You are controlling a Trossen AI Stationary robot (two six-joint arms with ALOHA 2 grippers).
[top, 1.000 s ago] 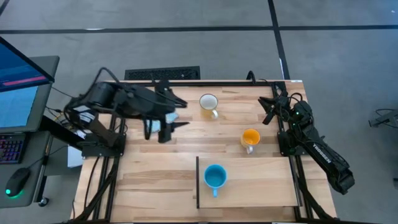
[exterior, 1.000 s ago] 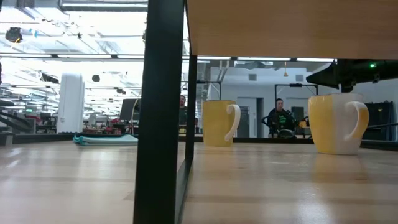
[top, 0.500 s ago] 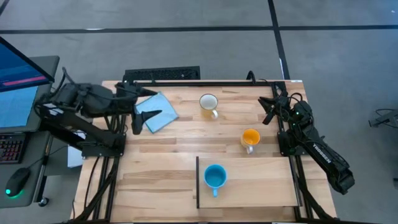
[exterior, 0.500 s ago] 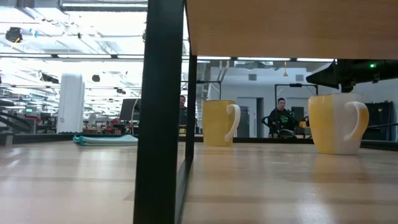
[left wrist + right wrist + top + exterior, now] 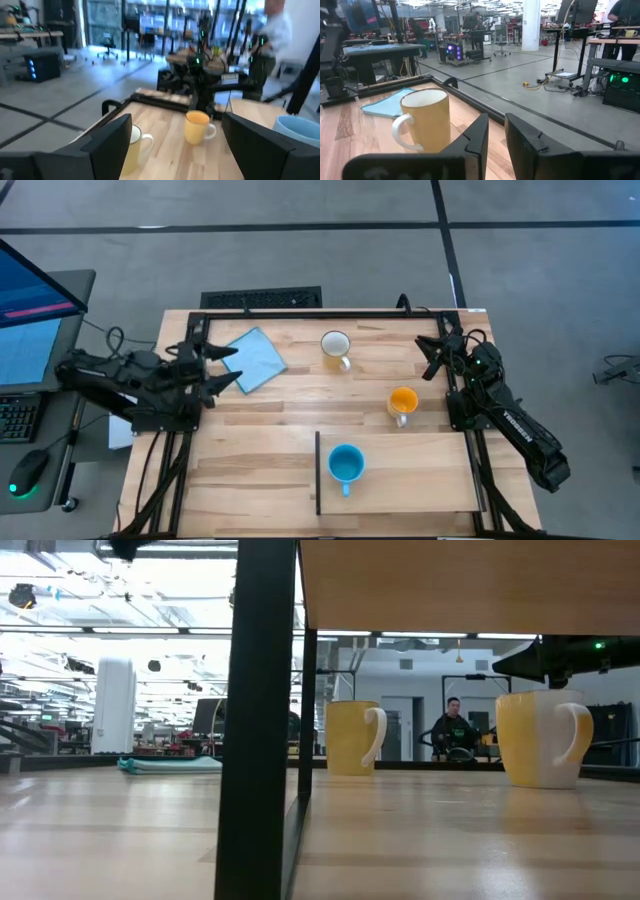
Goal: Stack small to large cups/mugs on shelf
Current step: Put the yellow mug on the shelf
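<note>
Light-blue, the blue mug [image 5: 346, 464] already stands on the shelf [image 5: 430, 480] near its left rim, handle toward the front edge. The orange mug [image 5: 402, 401] sits on the counter [image 5: 260, 430] just behind the shelf, and the white mug [image 5: 335, 345] stands farther back, near the blue cloth [image 5: 254, 359].

The orange mug likely goes next, and it lies close beside the right end effector [image 5: 431, 352], which waits at the counter's right rear edge with its fingers nearly together and nothing between them. The right arm is plainly the nearer one.

The left end effector [image 5: 215, 367] sits at the counter's left edge, fingers spread wide and empty. A second ago it hung over the blue cloth; it has since drawn back to the left, uncovering the cloth. The mugs have not moved.
</note>
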